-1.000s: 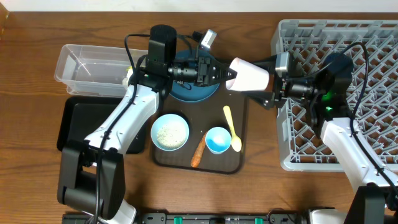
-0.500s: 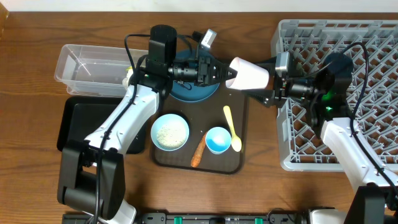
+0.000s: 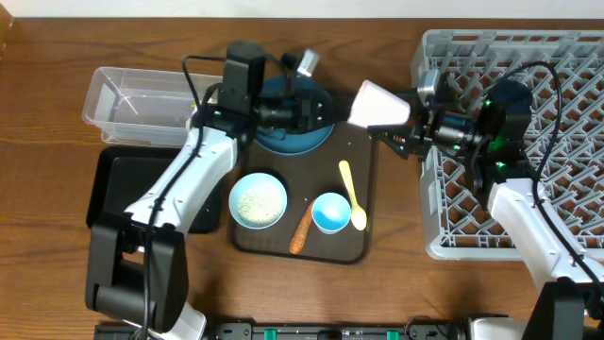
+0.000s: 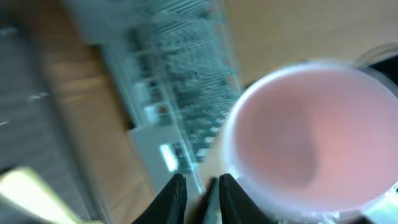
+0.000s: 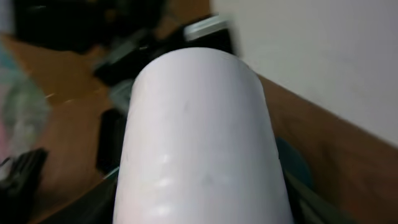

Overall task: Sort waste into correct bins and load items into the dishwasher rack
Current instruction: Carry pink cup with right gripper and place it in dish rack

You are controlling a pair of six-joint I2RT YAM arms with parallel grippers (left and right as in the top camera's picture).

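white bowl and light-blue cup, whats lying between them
An orange carrot piece lies between the white bowl and the light-blue cup, a little nearer the cup; the overhead view shows it.

Looking straight down from high above the table (image 3: pixel 38 236), taking in the serving tray (image 3: pixel 354 250) and most of the dishwasher rack (image 3: pixel 566 57). From the left wrist, very near, facing into the mouth of the pink cup (image 4: pixel 311 130), rack lattice blurred behind. From the right wrist, pressed close along the same cup's outer wall, facing back across the table. Shared by all three: that cup.
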